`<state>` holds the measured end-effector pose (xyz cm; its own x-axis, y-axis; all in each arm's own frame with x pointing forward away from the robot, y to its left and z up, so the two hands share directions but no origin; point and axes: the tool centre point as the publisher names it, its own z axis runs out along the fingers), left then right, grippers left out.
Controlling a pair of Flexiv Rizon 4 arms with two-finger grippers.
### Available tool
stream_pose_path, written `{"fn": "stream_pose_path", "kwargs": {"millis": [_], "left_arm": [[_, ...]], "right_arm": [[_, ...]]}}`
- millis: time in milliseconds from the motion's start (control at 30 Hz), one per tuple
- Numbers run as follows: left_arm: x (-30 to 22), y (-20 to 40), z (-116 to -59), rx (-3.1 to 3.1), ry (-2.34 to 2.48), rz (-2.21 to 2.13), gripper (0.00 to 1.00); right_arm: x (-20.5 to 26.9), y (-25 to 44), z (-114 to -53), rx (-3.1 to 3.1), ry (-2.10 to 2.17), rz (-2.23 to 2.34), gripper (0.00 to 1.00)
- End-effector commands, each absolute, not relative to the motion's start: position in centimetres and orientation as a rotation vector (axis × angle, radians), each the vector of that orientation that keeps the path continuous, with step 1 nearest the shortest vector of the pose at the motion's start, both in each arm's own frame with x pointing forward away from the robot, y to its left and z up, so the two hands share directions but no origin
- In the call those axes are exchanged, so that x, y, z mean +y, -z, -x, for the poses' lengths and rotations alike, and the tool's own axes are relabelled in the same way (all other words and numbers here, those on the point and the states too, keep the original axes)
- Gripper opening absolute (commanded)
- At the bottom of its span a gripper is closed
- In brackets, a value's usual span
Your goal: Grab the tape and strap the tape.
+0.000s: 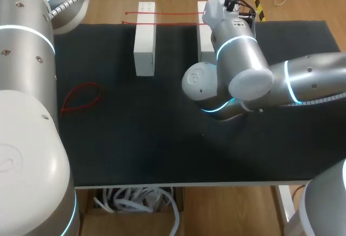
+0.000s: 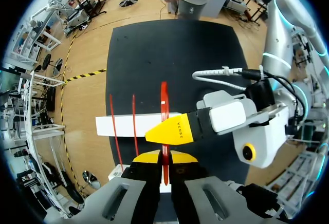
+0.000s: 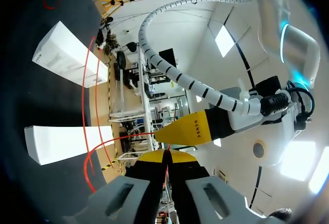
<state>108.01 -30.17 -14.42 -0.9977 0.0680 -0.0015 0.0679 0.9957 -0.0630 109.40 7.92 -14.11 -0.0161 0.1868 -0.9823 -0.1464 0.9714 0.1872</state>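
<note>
Starting right at the fingertips: the left gripper (image 2: 164, 158) has its 2 yellow tips squeezed onto the thin red tape (image 2: 164, 100). The right gripper (image 3: 165, 157) is pinching red tape the same way, and it looks like the same strip to me. The 2 grippers sit just beside each other.

Ahead of them the tape runs across a white block (image 2: 128, 125), with 2 more red straps (image 2: 133, 112) laid over it nearby. Further off is a second white block (image 1: 145, 41). Way out on the black mat (image 1: 162, 138), a loose red loop (image 1: 81, 98) lies well apart from everything.

What worries me is 2 pinches that close together on 1 skinny strip. If the arms pull out of sync, the tape could slip out of a pinch or snap. The fingers could also knock together, or the tension could drag or tip the block.
</note>
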Motion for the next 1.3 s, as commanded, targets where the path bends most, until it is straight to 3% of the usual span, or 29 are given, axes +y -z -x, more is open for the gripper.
{"fn": "stream_pose_path", "kwargs": {"millis": [33, 233, 700, 1300], "left_arm": [[-30.1, 14.3, -108.1, -3.136, -0.095, 0.106, 0.00], [-30.1, 14.3, -108.1, -3.136, -0.095, 0.106, 0.00], [-30.1, 14.3, -108.1, -3.136, -0.095, 0.106, 0.00], [-30.1, 14.3, -108.1, -3.136, -0.095, 0.106, 0.00]], "right_arm": [[7.7, 13.7, -109.2, 1.580, -0.267, -0.029, 0.19], [7.6, 13.8, -109.2, 1.587, -0.273, -0.033, 0.25], [7.2, 14.0, -108.0, 1.620, -0.353, -0.036, 0.19], [4.7, 14.2, -104.1, 1.700, -0.525, 0.011, 0.20]]}}
